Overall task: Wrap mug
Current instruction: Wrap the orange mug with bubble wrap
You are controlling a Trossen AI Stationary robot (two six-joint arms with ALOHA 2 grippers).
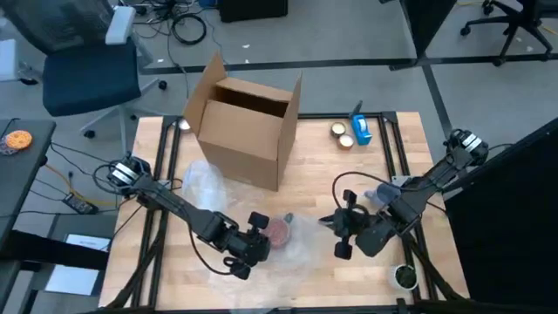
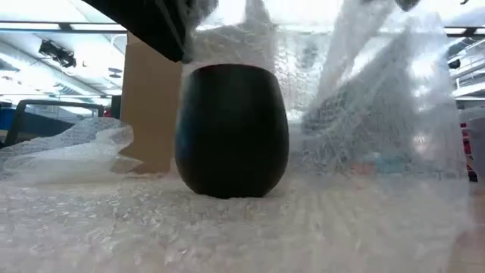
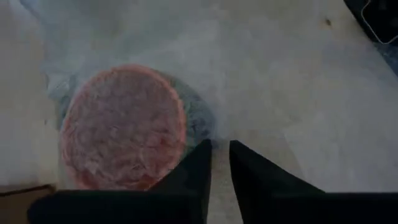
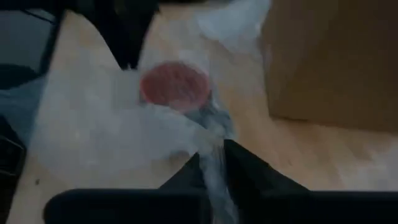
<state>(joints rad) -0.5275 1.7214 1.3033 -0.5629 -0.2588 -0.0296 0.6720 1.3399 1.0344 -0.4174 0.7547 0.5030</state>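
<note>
The right gripper (image 4: pixel 211 163) pinched the bubble wrap (image 4: pixel 93 137), lifting it toward the mug (image 1: pixel 280 232); the left gripper (image 3: pixel 220 163), nearly closed and empty, waited beside the mug.

Mug (image 3: pixel 121 127) veiled under bubble wrap (image 3: pixel 280 93); handle hidden.

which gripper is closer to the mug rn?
Left. The left gripper sits right beside the mug; the right gripper is farther off, pinching the bubble wrap.
</note>
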